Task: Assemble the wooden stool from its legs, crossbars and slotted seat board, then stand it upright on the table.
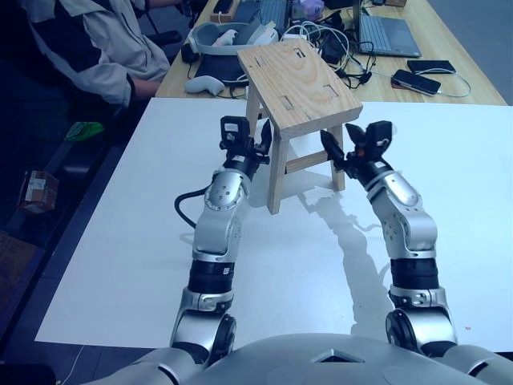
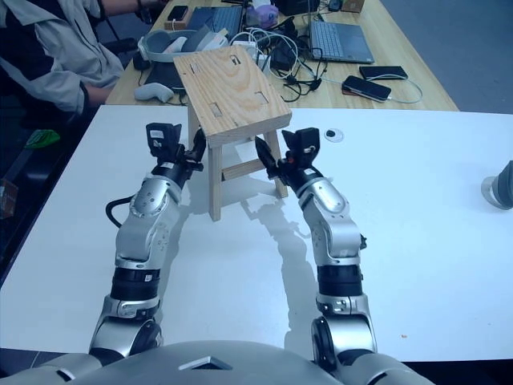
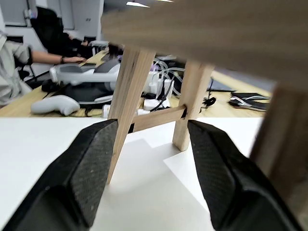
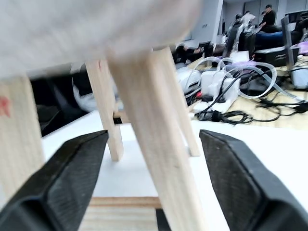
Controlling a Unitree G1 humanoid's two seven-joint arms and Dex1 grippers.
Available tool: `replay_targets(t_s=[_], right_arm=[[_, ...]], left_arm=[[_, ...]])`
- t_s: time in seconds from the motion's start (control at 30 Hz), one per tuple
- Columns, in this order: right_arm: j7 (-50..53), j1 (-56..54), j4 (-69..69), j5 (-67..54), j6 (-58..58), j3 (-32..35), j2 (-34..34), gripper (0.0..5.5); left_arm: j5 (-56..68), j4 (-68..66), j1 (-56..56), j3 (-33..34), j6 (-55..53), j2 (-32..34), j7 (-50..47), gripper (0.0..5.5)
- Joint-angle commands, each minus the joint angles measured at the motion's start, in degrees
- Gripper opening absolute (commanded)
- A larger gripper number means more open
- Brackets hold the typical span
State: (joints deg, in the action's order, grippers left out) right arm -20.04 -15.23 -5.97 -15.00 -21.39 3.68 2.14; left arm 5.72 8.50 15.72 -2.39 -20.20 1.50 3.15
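Left eye view, stool: a pale wooden stool (image 1: pixel 300 80) with splayed legs, crossbars and a slotted seat board stands upright on the flat white surface (image 1: pixel 112 257), toward its far edge.
Left eye view, left jaws: open and holding nothing, just beside the near left leg (image 1: pixel 276 180) on its outer side, with a gap between them.
Left eye view, right jaws: open and holding nothing, close to the near right leg (image 1: pixel 339 164); I cannot tell whether they touch it.
Right eye view, behind the surface: a long tan wooden desk (image 2: pixel 437 96) carries an open grey laptop (image 2: pixel 341 36), dark phones (image 2: pixel 367 87) and tangled cables (image 2: pixel 284 52).
Right eye view, surface: a small round disc (image 2: pixel 335 135) lies to the right of the stool, apart from it.
Left wrist view, jaws: two black textured fingers (image 3: pixel 91 163) are spread wide; beyond the gap stand a slanted wooden leg (image 3: pixel 122 96) and a thin crossbar (image 3: pixel 156 119), under the seat board's underside (image 3: pixel 216 29).
Right wrist view, jaws: the black fingers (image 4: pixel 67 168) are spread wide, with one pale leg (image 4: pixel 154 144) standing in the gap and touching neither.
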Motion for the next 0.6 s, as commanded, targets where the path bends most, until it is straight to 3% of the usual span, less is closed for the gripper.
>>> replay_targets(t_s=[0.03,0.2,0.33,0.6], right_arm=[[2.89,5.98,-7.49,-0.66,-0.24,-0.19,-0.58,4.07],[7.55,7.99,-10.72,0.70,1.34,0.47,-1.09,4.07],[14.22,8.71,-11.06,0.84,1.82,4.72,-2.19,4.07],[16.83,10.09,-12.20,1.53,2.32,4.48,-1.62,4.07]], left_arm=[[-0.87,3.95,-4.23,-0.97,-1.75,0.56,0.11,2.71],[-4.71,7.23,-6.13,-2.04,-3.66,1.08,-2.64,2.71],[-5.54,10.13,-8.50,-1.02,-5.14,0.55,-4.24,2.71],[-5.74,12.92,-10.98,-2.63,-4.38,0.25,-3.18,2.71]])
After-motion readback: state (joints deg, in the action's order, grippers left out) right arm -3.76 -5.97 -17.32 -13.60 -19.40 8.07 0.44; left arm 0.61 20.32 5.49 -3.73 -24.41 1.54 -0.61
